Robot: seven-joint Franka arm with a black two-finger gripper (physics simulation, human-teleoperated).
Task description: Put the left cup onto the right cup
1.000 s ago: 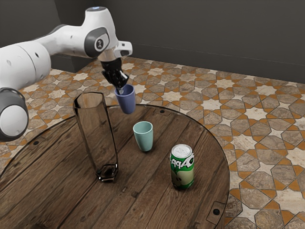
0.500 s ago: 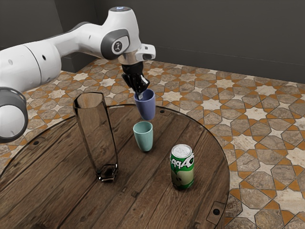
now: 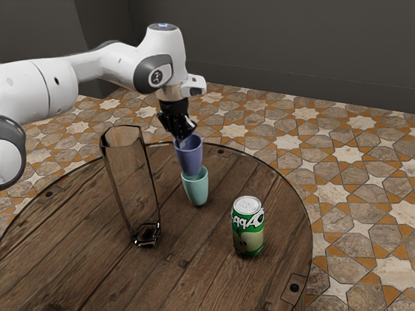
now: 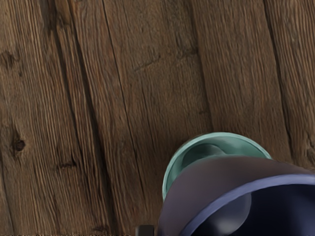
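A: What stands nearest on the desk [image 3: 78, 259]?

B: A soda can [image 3: 248, 227], in front of the teal cup [image 3: 196, 188] toward the exterior view's right and well apart from it. A tall glass vase [image 3: 133, 188] stands off the teal cup's other side.

A: And the step in hand?

B: Stacking, I judge. The blue cup [image 3: 188, 155] sits directly above the teal cup, its base at or just inside that mouth. I cannot tell whether it is seated. The gripper [image 3: 183, 133], above both, is clamped on the blue cup's rim.

A: Next?

B: Probably a small lowering until it nests, then a release and a straight lift away, so nothing tips.

A: How does the blue cup look?

B: Smooth, tapered, handleless and leaning slightly. From the wrist camera, its dark hollow covers part of the teal rim.
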